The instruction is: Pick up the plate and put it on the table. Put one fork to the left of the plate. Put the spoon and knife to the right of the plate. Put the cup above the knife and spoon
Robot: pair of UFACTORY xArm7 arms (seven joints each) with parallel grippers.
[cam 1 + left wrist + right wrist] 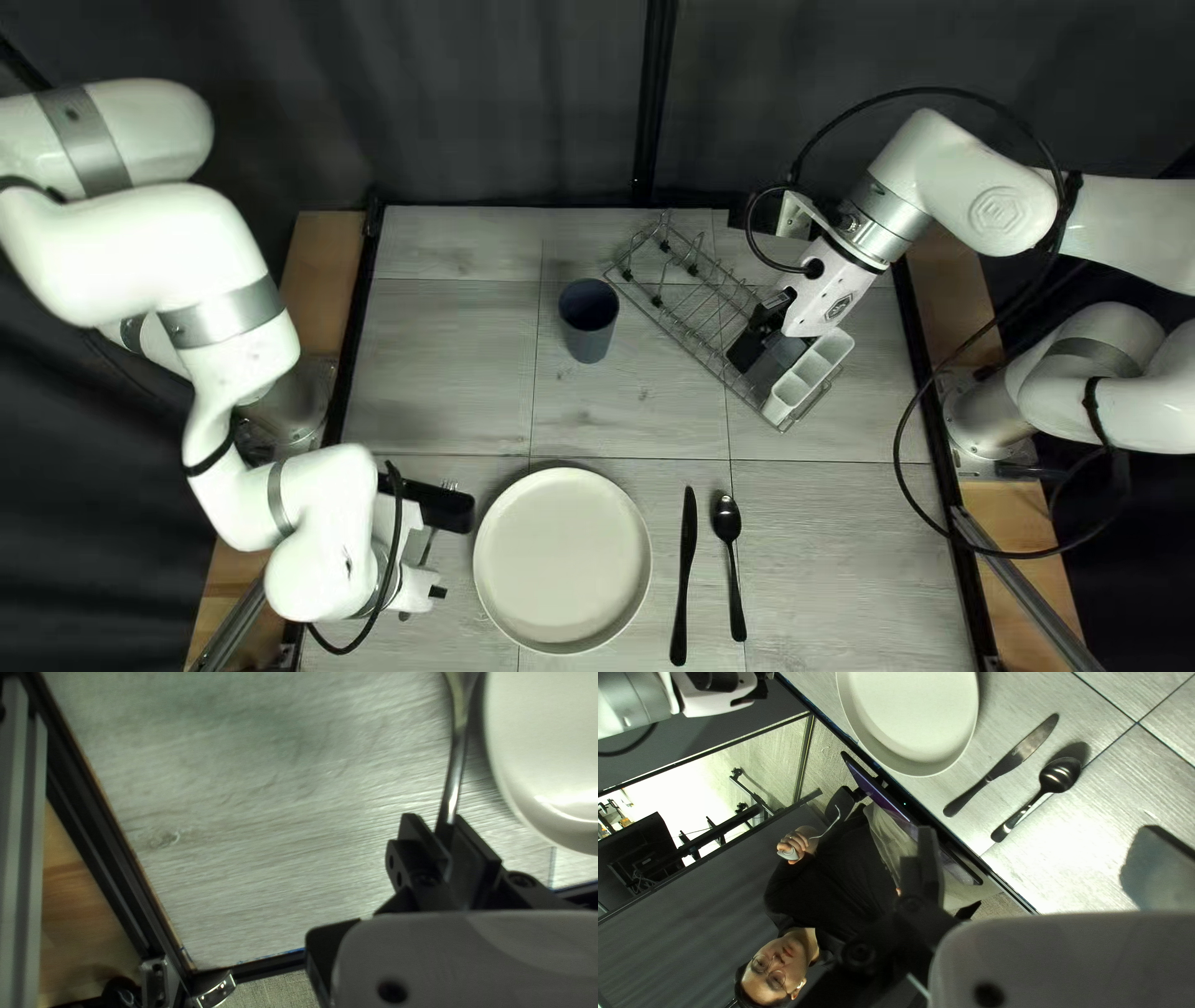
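Note:
In the top left view my left gripper point(436, 538) is low beside the left rim of the white plate point(563, 560). The left wrist view has my left gripper point(447, 824) shut on the handle of a metal fork point(456, 774), whose head lies beside the plate point(548, 746). Right of the plate lie the black-handled knife point(684, 573) and the spoon point(728, 535), side by side. The dark cup point(588, 320) stands upright beyond the plate. My right gripper point(762, 355) is over the rack's holder end; its own view shows the right gripper point(1042, 862) open, nothing between its fingers.
A wire dish rack point(697, 299) with a white cutlery holder point(809, 373) stands at the right rear. Black rails edge the table; the left one point(99, 834) runs near my left gripper. A person point(840, 865) sits beyond the near edge, by a monitor point(881, 793).

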